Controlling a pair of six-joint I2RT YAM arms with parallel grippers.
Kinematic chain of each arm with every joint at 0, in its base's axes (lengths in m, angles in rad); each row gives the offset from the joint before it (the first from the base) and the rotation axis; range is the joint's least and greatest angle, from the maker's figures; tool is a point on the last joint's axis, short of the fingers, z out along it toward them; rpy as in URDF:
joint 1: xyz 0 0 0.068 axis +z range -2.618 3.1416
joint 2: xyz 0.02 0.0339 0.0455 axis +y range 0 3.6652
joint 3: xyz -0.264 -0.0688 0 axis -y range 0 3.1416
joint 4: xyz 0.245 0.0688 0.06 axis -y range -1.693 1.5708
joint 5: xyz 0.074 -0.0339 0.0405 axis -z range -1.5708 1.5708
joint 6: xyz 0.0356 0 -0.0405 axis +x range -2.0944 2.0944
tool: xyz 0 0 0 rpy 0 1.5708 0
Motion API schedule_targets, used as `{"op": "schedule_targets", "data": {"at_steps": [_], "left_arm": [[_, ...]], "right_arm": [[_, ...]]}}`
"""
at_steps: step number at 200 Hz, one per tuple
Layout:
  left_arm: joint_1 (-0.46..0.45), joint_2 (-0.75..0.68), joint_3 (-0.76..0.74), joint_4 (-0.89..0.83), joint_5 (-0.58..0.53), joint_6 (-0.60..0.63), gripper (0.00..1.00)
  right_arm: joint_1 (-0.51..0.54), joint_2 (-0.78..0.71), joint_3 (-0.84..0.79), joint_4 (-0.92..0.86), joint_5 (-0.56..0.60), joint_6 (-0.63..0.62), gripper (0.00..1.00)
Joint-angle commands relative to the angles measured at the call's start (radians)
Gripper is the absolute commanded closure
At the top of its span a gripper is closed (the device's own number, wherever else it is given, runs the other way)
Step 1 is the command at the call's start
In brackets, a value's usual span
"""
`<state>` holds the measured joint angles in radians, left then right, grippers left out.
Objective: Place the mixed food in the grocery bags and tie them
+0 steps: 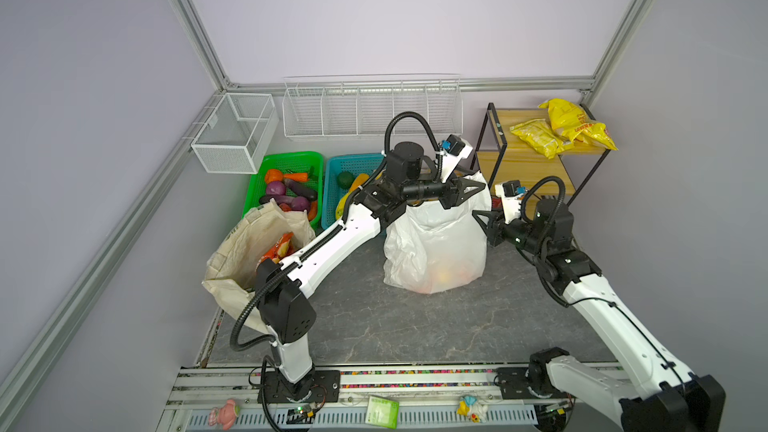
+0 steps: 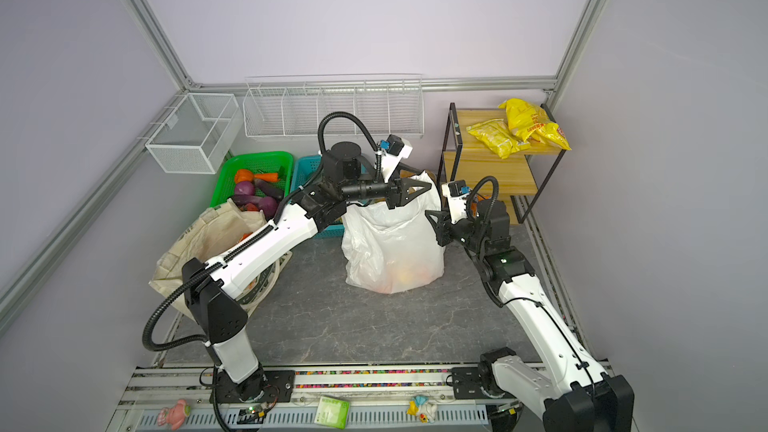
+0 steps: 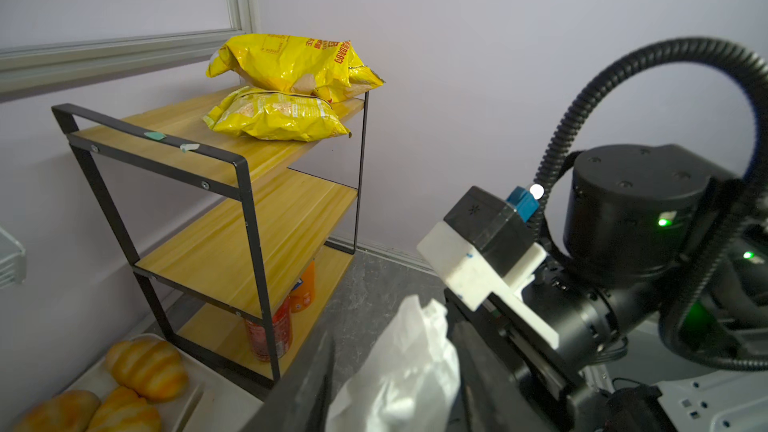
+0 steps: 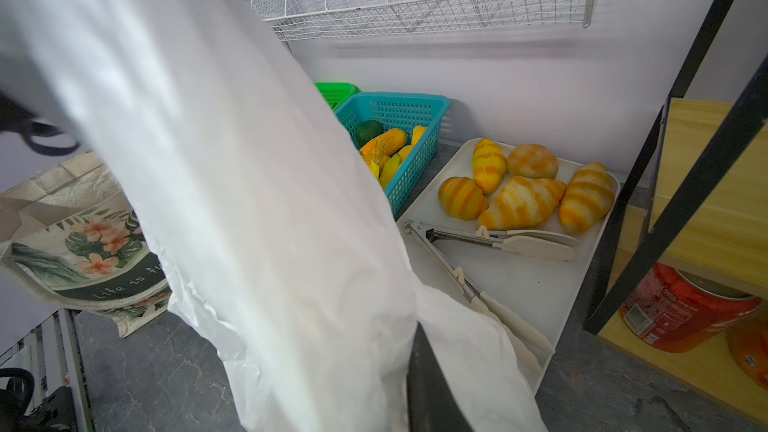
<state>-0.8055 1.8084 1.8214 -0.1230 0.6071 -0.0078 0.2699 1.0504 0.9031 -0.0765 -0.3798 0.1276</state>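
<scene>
Left pincer [image 1: 473, 179] is up at the mouth of the plastic bag [image 1: 436, 243], jaws apart with a handle loose between them. Right pincer [image 1: 482, 226] looks clamped on the bag's other side, plastic pulled taut! Packing seems done: toy fruits [image 1: 444, 278] glow through the bag, which stands in the middle of the bench [image 1: 415, 326], and the red snack packet [image 1: 278, 248] pokes from the canvas tote [image 1: 241, 251]. Green-and-white packet? On the front rail. What's left, by my reckoning: the knot here isn't made, and the tote gapes untied.

Upright white plastic bag [image 1: 436, 238], fruits [image 1: 444, 277] inside
</scene>
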Motion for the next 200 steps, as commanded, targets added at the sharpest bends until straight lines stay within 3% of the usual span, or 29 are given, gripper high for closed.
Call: {"op": "schedule_targets", "data": {"at_steps": [1, 14, 32, 40, 74, 111, 162, 200], "left_arm": [[-0.004, 0.014, 0.043, 0.042, 0.041, -0.04, 0.67], [-0.004, 0.008, 0.031, 0.049, 0.038, -0.062, 0.8], [-0.004, -0.023, -0.026, 0.099, 0.03, -0.119, 0.93], [-0.004, -0.04, -0.063, 0.14, 0.024, -0.157, 0.97], [-0.004, -0.096, -0.169, 0.246, 0.02, -0.277, 1.0], [-0.006, -0.126, -0.234, 0.297, 0.013, -0.348, 1.0], [-0.007, -0.129, -0.269, 0.374, 0.031, -0.424, 1.0], [-0.008, -0.135, -0.279, 0.388, 0.04, -0.454, 1.0]], "right_arm": [[-0.002, 0.004, -0.013, 0.018, 0.004, -0.002, 0.79], [-0.001, -0.01, -0.012, -0.001, 0.043, -0.018, 0.69], [0.014, -0.055, -0.051, 0.013, 0.105, -0.038, 0.36], [0.031, -0.075, -0.069, 0.027, 0.134, -0.052, 0.27], [0.149, -0.131, -0.136, 0.136, 0.27, -0.129, 0.0], [0.2, -0.099, -0.139, 0.277, 0.382, -0.106, 0.11], [0.228, 0.03, -0.106, 0.511, 0.436, -0.043, 0.12], [0.255, 0.128, -0.107, 0.678, 0.573, -0.002, 0.12]]}}
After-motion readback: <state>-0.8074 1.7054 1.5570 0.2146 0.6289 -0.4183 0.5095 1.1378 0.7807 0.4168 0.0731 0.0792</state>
